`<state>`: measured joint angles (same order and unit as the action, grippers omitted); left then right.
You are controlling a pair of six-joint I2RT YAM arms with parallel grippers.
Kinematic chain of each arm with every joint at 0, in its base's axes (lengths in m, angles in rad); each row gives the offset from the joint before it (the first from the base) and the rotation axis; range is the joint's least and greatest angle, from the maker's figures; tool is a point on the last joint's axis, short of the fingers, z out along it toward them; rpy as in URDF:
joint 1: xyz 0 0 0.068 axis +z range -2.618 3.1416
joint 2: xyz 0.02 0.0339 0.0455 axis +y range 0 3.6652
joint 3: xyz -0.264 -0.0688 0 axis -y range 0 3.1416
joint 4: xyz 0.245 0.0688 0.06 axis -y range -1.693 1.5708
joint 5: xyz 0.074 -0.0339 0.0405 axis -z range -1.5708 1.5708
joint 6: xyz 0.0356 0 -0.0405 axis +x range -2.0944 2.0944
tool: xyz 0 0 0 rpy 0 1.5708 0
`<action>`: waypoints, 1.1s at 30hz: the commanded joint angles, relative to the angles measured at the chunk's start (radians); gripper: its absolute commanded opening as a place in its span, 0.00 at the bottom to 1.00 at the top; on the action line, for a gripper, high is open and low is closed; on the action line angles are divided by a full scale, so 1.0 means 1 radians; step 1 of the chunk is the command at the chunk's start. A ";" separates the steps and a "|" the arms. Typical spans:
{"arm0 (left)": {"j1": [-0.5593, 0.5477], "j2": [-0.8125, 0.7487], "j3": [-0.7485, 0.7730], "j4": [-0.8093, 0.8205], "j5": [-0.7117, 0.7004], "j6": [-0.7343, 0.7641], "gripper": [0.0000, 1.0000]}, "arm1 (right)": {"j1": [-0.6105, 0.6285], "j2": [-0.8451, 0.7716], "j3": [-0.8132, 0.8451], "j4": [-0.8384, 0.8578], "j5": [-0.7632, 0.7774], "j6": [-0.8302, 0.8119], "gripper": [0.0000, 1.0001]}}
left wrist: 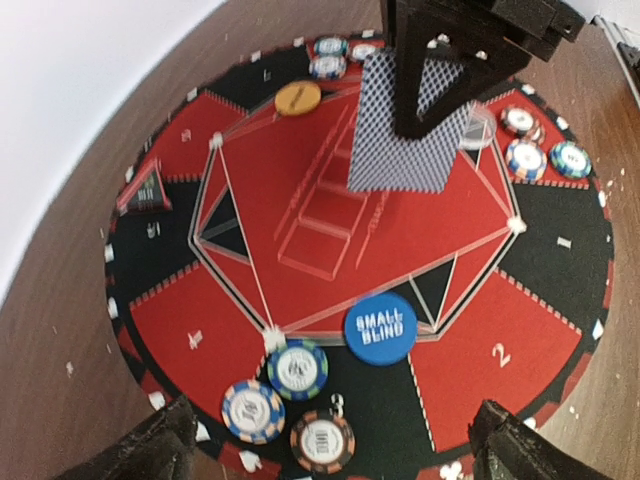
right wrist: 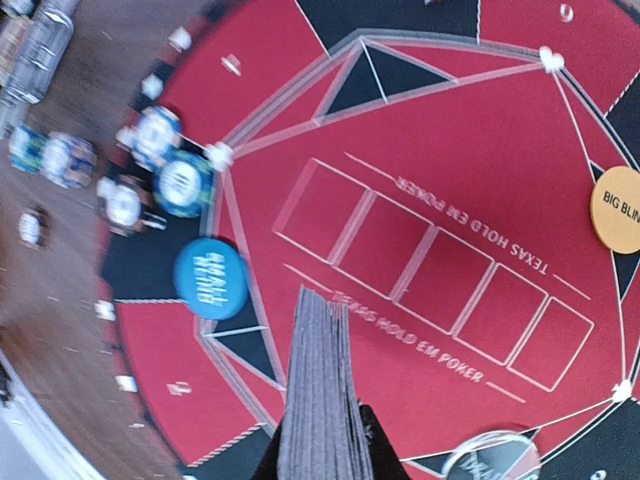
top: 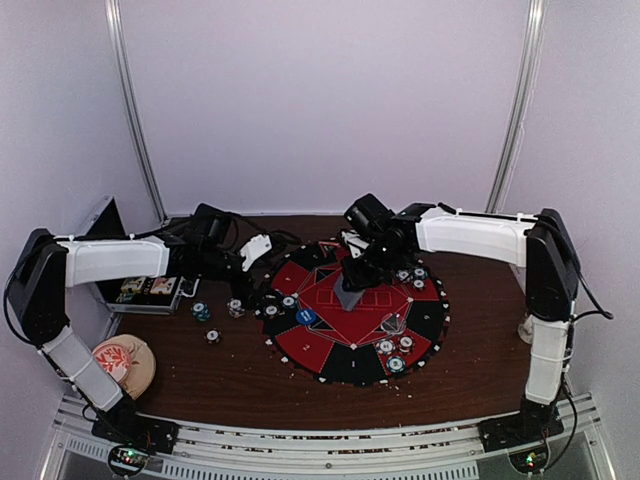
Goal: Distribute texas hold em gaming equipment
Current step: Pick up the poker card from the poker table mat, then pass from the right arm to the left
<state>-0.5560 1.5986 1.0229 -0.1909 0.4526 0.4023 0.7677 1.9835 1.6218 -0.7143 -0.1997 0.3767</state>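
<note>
Seen from the overhead camera, the right gripper (top: pixel 358 278) hangs over the centre of the round red-and-black mat (top: pixel 300 345), its fingers clamped on a deck of cards (top: pixel 347 297). The left gripper (top: pixel 258 252) waits at the mat's far-left edge, and loose poker chips (top: pixel 201 311) lie on the table just left of the mat, near the metal case (top: pixel 140 290). The left wrist camera, its own 2 fingers (left wrist: pixel 160 445) spread wide with nothing between them, faces the deck of cards (left wrist: pixel 380 150), which hangs patterned back outward above the printed centre. A blue small-blind disc (left wrist: pixel 380 327) sits beside a cluster of 3 chips (left wrist: pixel 297 369), and an orange disc (left wrist: pixel 298 97) lies toward the far rim. The right wrist camera shows the deck of cards (right wrist: pixel 318 390) edge-on between its own fingers, over a row of 5 outlined card boxes (right wrist: pixel 430 270). Chips and buttons appear set at several seats, so the card step seems in hand. The next move likely calls for lowering the stack squarely, or having the free gripper peel off 1 card without fanning the rest.
</note>
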 commanded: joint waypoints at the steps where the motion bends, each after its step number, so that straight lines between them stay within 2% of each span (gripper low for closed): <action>1: -0.031 0.012 0.078 0.038 0.041 0.042 0.98 | 0.004 -0.142 -0.140 0.334 -0.100 0.207 0.00; 4: -0.050 0.012 0.103 0.030 0.079 0.053 0.98 | 0.008 -0.189 -0.252 0.528 -0.157 0.314 0.00; 9: -0.103 0.014 0.137 0.001 0.090 0.105 0.98 | 0.020 -0.215 -0.342 0.701 -0.217 0.420 0.00; 13: -0.149 0.019 0.153 -0.028 0.078 0.150 0.98 | 0.041 -0.207 -0.361 0.759 -0.246 0.459 0.00; 21: -0.230 0.055 0.168 -0.047 -0.051 0.190 0.98 | 0.057 -0.213 -0.406 0.874 -0.280 0.534 0.00; 27: -0.239 0.084 0.193 -0.028 -0.131 0.168 0.98 | 0.070 -0.212 -0.420 0.913 -0.297 0.559 0.00; 33: -0.239 0.033 0.146 0.047 -0.125 0.162 0.98 | 0.077 -0.210 -0.447 0.911 -0.282 0.562 0.00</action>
<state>-0.7929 1.6604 1.1896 -0.2237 0.3489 0.5709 0.8215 1.7878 1.1912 0.1066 -0.4496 0.9314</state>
